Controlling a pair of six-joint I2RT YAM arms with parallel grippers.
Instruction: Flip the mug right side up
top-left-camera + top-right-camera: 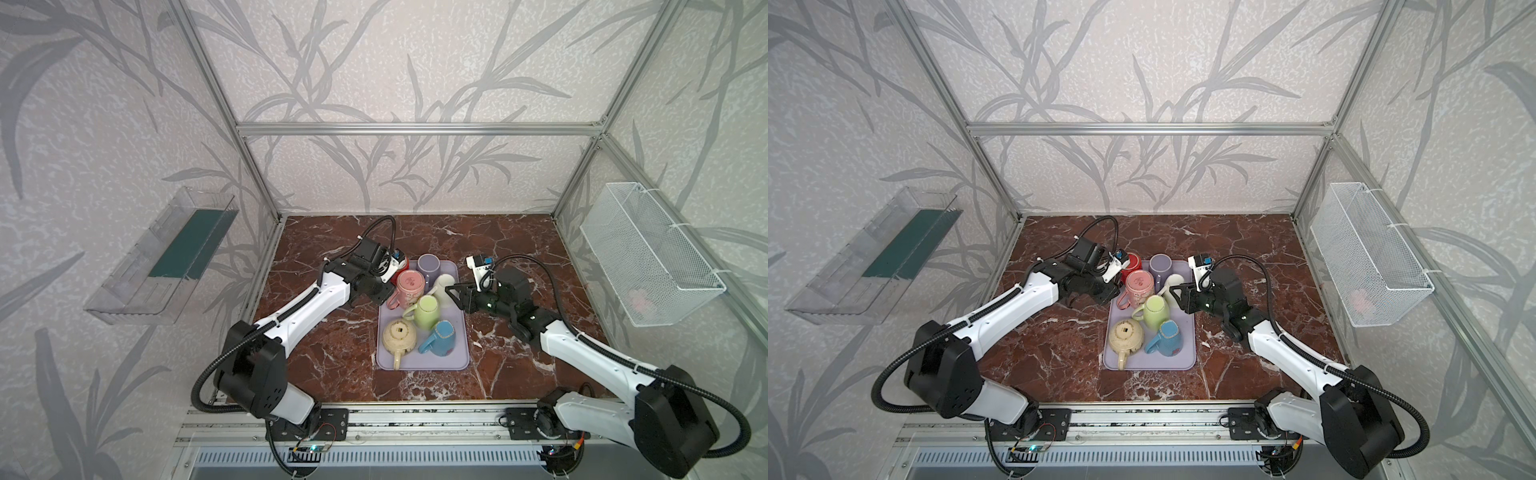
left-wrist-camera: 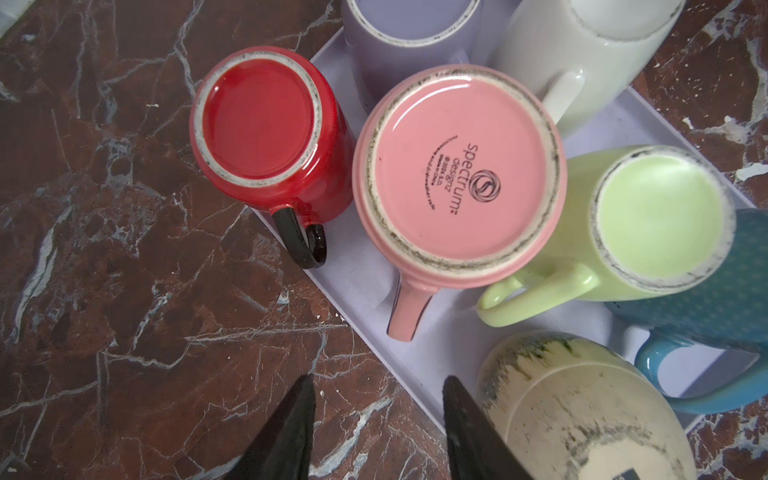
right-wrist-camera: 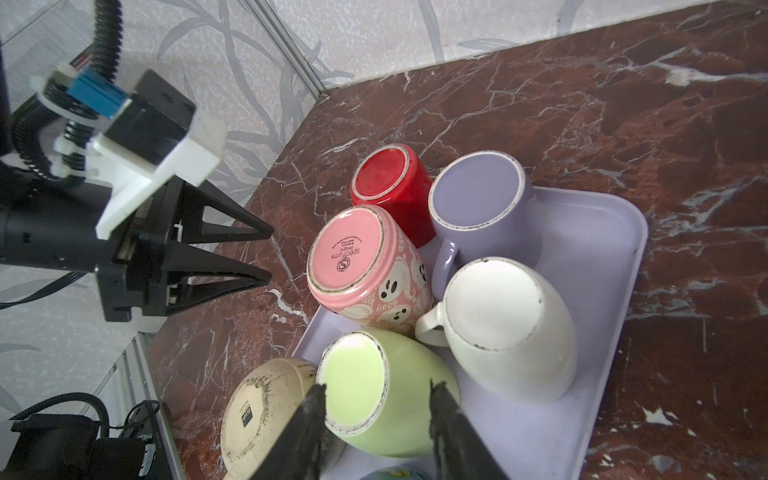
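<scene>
Left gripper (image 2: 378, 380): jaws partly apart, empty, over the marble top (image 2: 124, 291) at the left edge of the tray (image 2: 365, 286). Pink mug (image 2: 457, 174) on the tray just ahead of the tips, base up, handle toward them. Green mug (image 3: 353, 374) to its right, also inverted. Right gripper (image 3: 376, 384): jaws parted above the green mug, seemingly not touching

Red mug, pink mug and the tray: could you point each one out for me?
Red mug (image 2: 257, 124): left wrist view, on its upturned base.
Pink mug (image 2: 457, 174): left wrist view, on its printed base.
Tray (image 3: 602, 232): right wrist view, on its bare floor.
</scene>
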